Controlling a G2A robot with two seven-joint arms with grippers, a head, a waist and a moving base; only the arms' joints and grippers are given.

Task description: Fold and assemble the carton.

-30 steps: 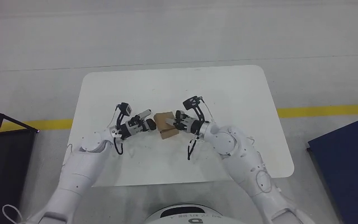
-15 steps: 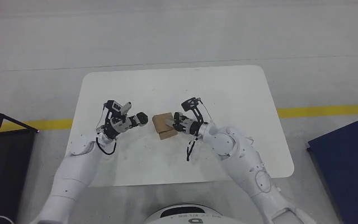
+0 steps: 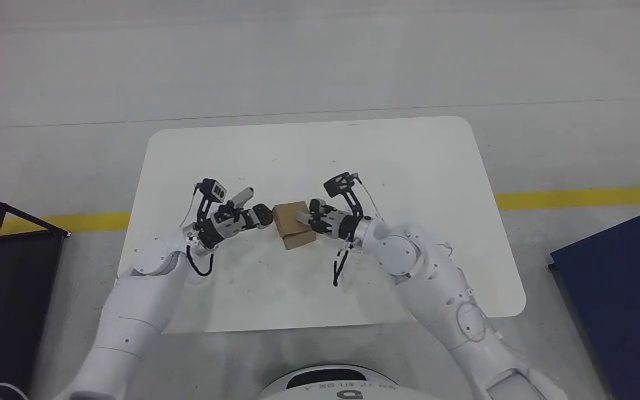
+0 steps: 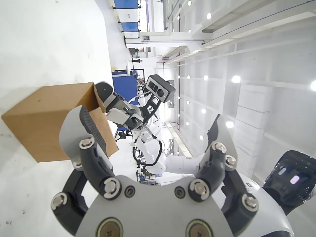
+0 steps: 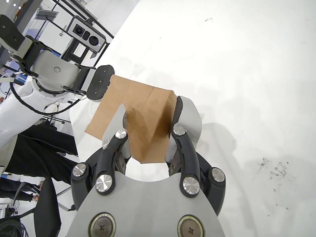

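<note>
A white, round-cornered surface [image 3: 420,160] stands on a pale grey floor crossed by a yellow line. Near the middle of it, between the two sets of jaws, rests the small brown cardboard carton [image 3: 291,222], its open end apparently turned toward the right jaws. The right jaws are part open, with the carton's open end and its flaps between the two fingers. The left jaws stand wide apart and hold nothing. One ribbed black pad [image 5: 98,82] meets the carton's corner on the side away from the right jaws; whether it presses or merely touches I cannot tell.

The step in hand looks like squaring the body and turning in a flap. To do it well, the right jaws should act as a firm anchor while the left pad pushes slowly and squarely along the crease, so the carton neither slides out from between them nor buckles.
</note>
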